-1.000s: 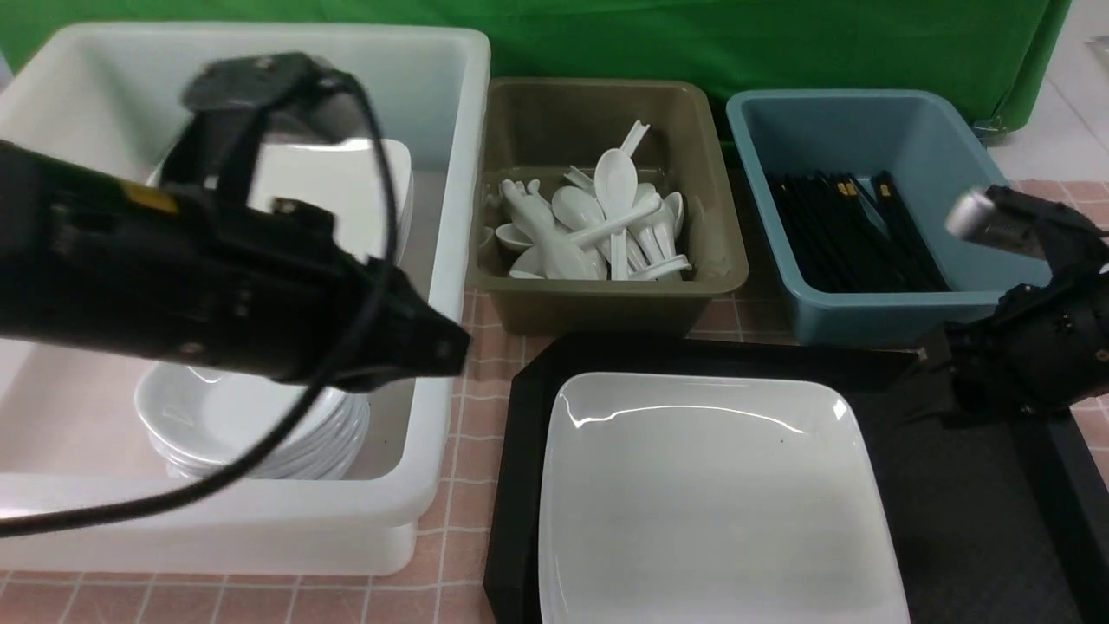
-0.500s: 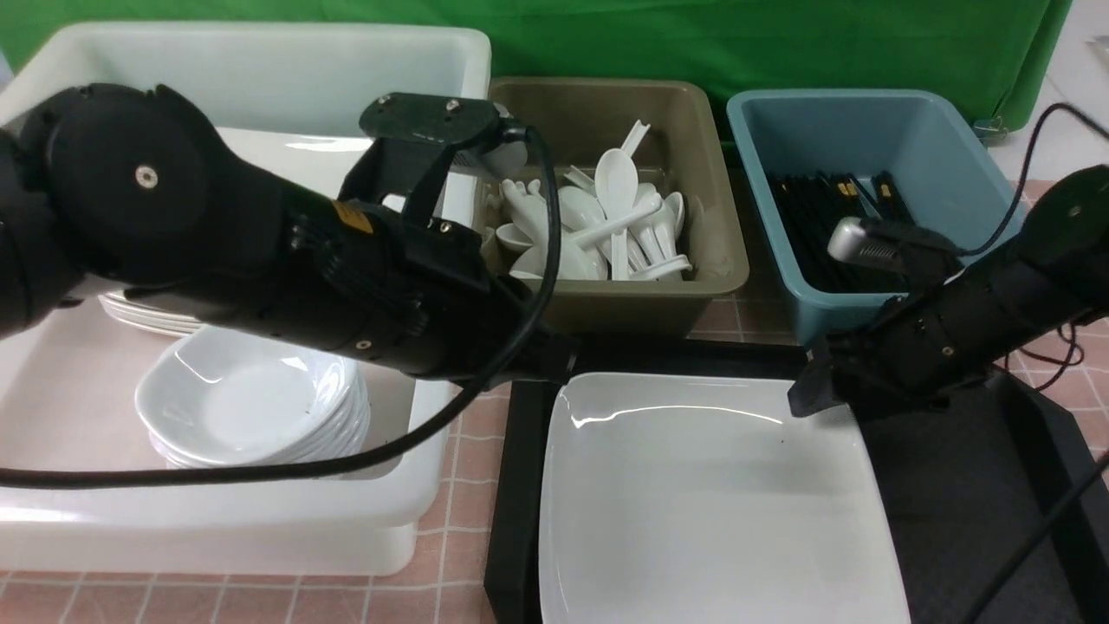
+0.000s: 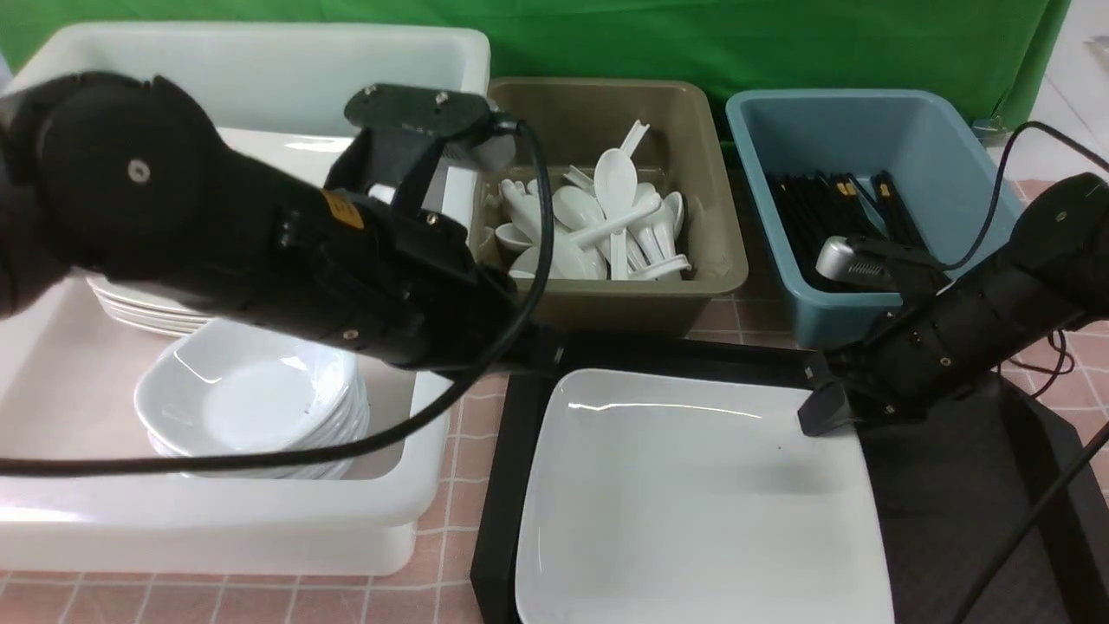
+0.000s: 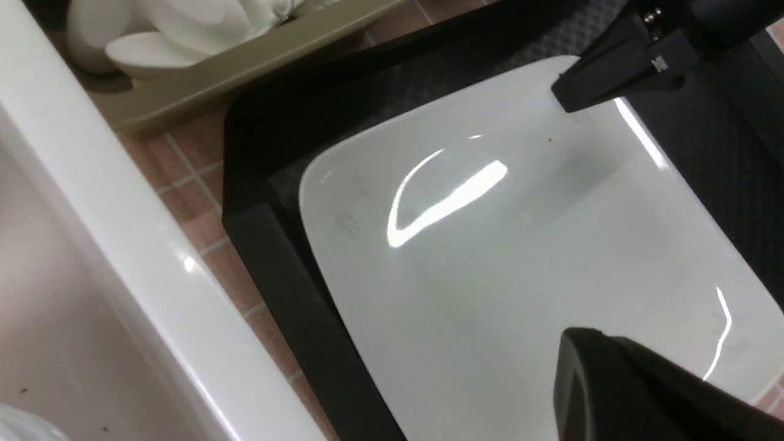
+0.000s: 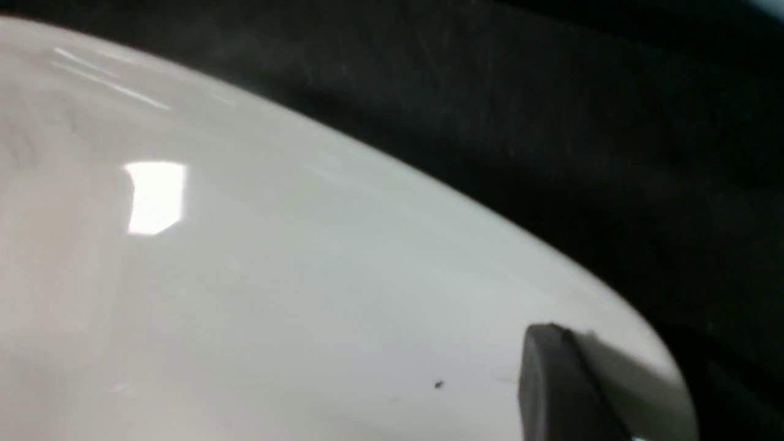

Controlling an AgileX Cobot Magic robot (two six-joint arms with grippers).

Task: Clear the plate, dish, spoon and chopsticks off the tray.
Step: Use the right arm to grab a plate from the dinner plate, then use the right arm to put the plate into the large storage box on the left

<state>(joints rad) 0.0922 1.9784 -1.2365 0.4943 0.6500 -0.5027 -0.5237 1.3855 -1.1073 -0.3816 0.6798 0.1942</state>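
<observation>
White glossy plate (image 3: 693, 503), rounded corners; black textured tray (image 3: 940, 537).

The left arm (image 3: 217, 234) is blocking much of the white tub (image 3: 260, 35) and the stacked plates (image 3: 147, 312) inside it, and is hiding the jaws of the left tool (image 3: 544, 355). The left wrist view is cutting off all but one dark finger (image 4: 618, 386). The front view's lower edge is cropping the plate (image 3: 693, 503) and the tray (image 3: 494, 520). The right tool (image 3: 823, 414) is covering the plate's far right corner, its grip too obscured to judge.
</observation>
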